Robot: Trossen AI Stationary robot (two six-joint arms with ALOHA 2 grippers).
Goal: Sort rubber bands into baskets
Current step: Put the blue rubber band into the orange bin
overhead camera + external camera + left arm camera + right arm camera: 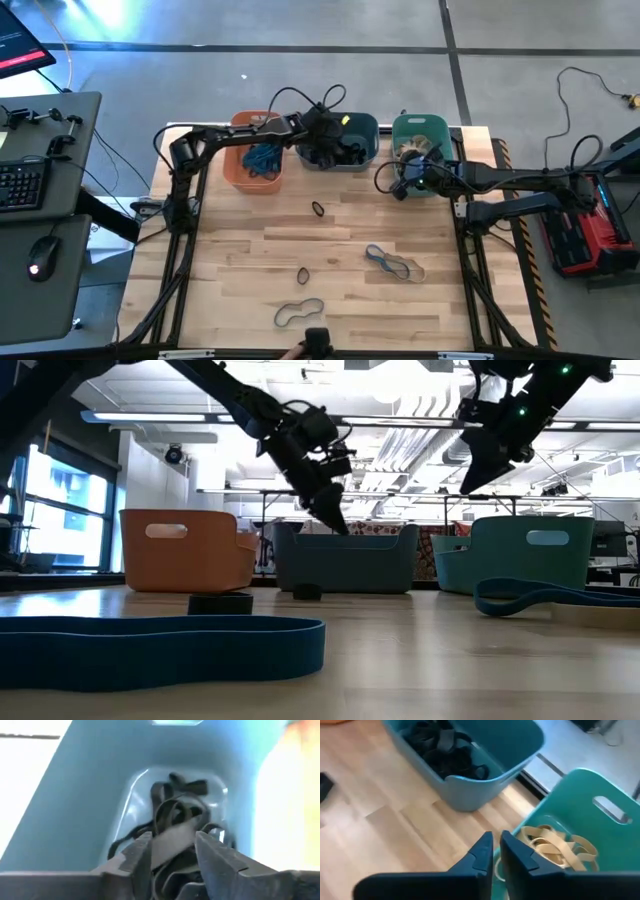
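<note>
Left gripper (172,852) hung spread over slate basket (362,152) of black bands (175,815) | right gripper (492,851) nearly pressed together, empty, above teal basket (580,785) holding tan bands (555,845) | orange basket (240,170) held blue bands (264,158) | no readable writing

High view: slanting down over the whole counter (330,255). Low view: level from the counter's near edge toward the baskets (345,558) along the far edge. Wrist views: close above the same baskets.
</note>
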